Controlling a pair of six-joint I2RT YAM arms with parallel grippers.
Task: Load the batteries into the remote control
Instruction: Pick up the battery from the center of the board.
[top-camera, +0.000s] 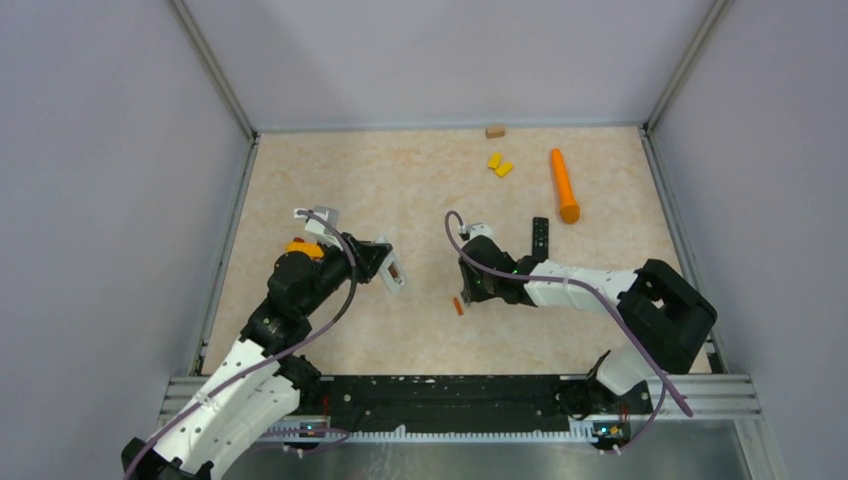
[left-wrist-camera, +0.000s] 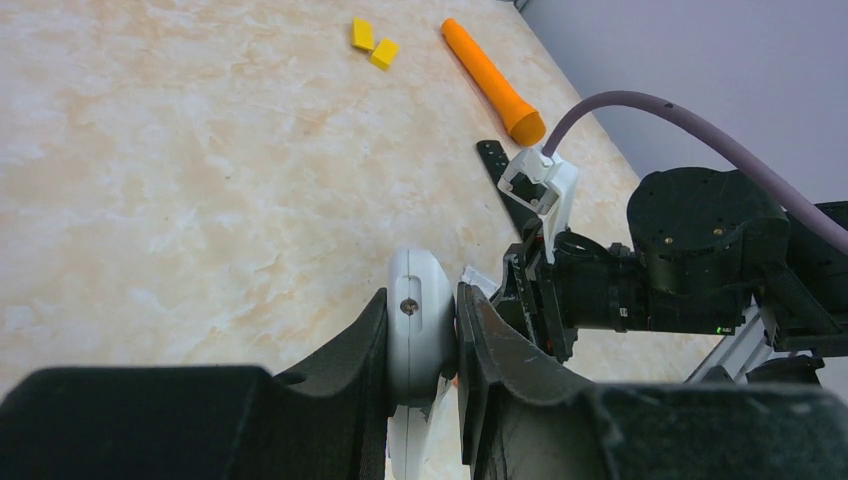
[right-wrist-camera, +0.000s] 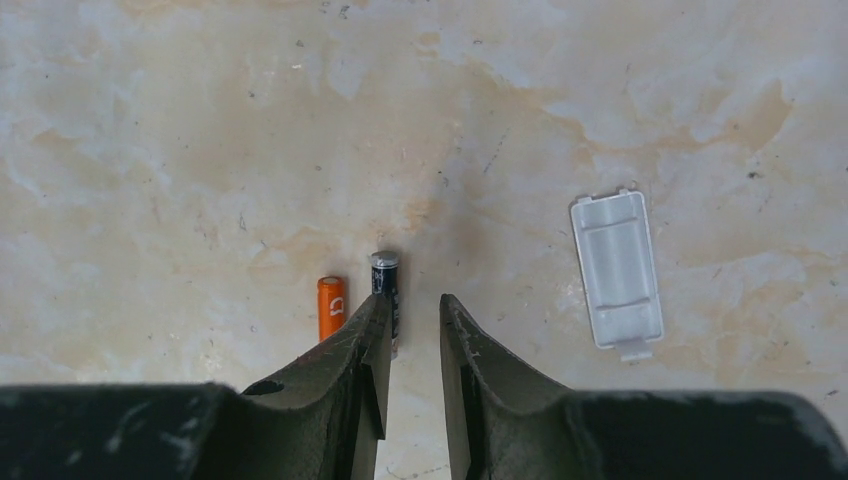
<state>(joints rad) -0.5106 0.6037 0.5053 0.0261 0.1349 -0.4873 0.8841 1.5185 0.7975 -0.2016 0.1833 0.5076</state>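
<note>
Marbled beige worktop (top-camera: 420, 190) with grey walls round it carries the loose parts. The dark battery (right-wrist-camera: 386, 285) lies flat on it, and the orange battery (right-wrist-camera: 331, 306) lies just beside it and parallel. No other cells show.

The right end effector (right-wrist-camera: 414, 305) hangs low over the dark battery with only a narrow gap between its jaws and nothing clamped. The cell sits against the inner face of one finger (right-wrist-camera: 362, 350), partly tucked under it rather than centred in the gap. A white battery cover (right-wrist-camera: 617, 268) lies well off to the other side.

The left end effector (left-wrist-camera: 424, 310) is closed on the white remote control (top-camera: 394, 273) and holds it off the surface, near the right arm.

The step in hand looks like picking up the dark battery. To do it well, I would shift sideways until the cell runs down the middle of the gap. Then I would pinch across its mid-length so it cannot pivot, keeping clear of the orange battery.

Farther back lie a black remote (top-camera: 540, 237), a long orange cylinder (top-camera: 565, 185) and two yellow blocks (top-camera: 500, 163).
</note>
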